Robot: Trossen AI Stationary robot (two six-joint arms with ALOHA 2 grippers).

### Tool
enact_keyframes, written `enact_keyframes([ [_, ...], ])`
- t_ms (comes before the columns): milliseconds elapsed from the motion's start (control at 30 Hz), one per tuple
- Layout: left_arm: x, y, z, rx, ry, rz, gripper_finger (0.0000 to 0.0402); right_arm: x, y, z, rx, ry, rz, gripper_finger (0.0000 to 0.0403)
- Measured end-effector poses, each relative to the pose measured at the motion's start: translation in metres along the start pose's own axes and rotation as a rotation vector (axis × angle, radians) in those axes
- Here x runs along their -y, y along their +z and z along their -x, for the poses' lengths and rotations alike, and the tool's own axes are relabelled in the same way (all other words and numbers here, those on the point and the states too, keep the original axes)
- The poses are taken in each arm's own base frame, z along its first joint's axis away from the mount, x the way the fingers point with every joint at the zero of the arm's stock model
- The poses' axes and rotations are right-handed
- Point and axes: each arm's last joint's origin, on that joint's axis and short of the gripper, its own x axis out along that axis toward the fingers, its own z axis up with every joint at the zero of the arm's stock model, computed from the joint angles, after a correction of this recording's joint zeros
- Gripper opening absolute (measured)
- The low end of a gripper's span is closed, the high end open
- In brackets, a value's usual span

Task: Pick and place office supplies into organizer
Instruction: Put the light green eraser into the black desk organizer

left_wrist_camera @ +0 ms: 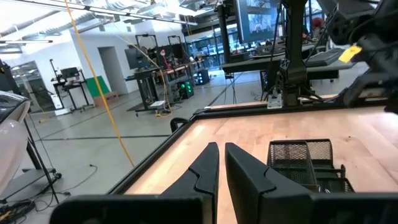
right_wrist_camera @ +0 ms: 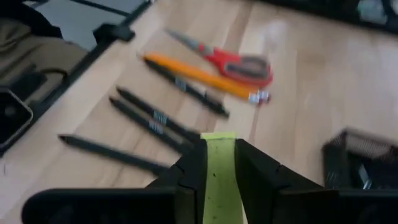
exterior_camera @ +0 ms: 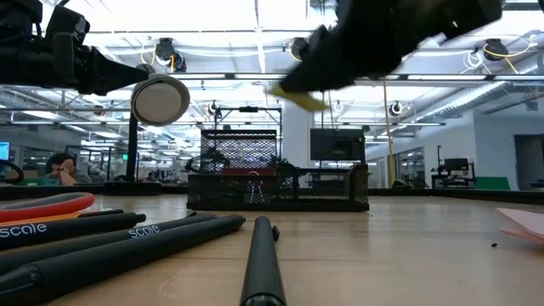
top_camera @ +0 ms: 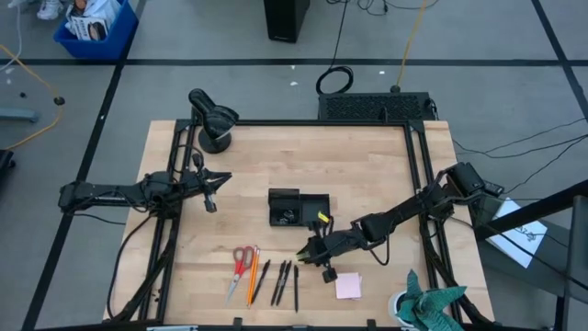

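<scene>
My right gripper (right_wrist_camera: pixel 219 155) is shut on the small yellow piece (top_camera: pixel 322 218) and hovers just in front of the black mesh organizer (top_camera: pixel 299 208), near its near side. Along the table's near edge the red-handled scissors (top_camera: pixel 241 262), the orange pencil (top_camera: pixel 253 274) and several black pens (top_camera: pixel 281 280) lie flat. The pink sticky-note pad (top_camera: pixel 348 286) lies right of them. My left gripper (left_wrist_camera: pixel 221 163) waits shut above the table's left side, left of the organizer (left_wrist_camera: pixel 305 162). My right gripper pinches the yellow piece (right_wrist_camera: pixel 219 171) between its two fingers (right_wrist_camera: pixel 189 168). One end of the piece pokes out past the fingertips. The low view shows the yellow piece (exterior_camera: pixel 297 98) lifted clear of the table, higher than the organizer (exterior_camera: pixel 278 187).
A round black dome device (top_camera: pixel 213 124) stands at the far left corner. The teal cloth (top_camera: pixel 432 308) sits at the near right corner. Black frame rails run along the table's left and right sides. Bare wood lies between the organizer and the pens.
</scene>
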Motion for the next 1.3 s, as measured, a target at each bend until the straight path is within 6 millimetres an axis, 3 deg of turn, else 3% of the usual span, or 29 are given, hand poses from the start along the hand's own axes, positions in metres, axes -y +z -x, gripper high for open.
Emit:
enact_keyframes([
  [200,0.0,0.0,0.0,0.002,0.0,0.0,0.0035,0.023,0.022,-0.001,0.063,-0.061,0.048,0.0065],
  [400,0.0,0.0,0.0,0.001,0.0,0.0,0.0035,0.046,0.027,-0.002,0.111,-0.119,0.051,0.0065],
  [767,0.0,0.0,0.0,0.002,-0.001,0.0,0.0035,0.079,-0.006,-0.038,0.068,-0.226,0.003,0.0066],
  [1300,0.0,0.0,0.0,0.002,0.0,0.001,0.0035,0.105,-0.03,-0.045,-0.052,-0.298,-0.06,0.0065],
])
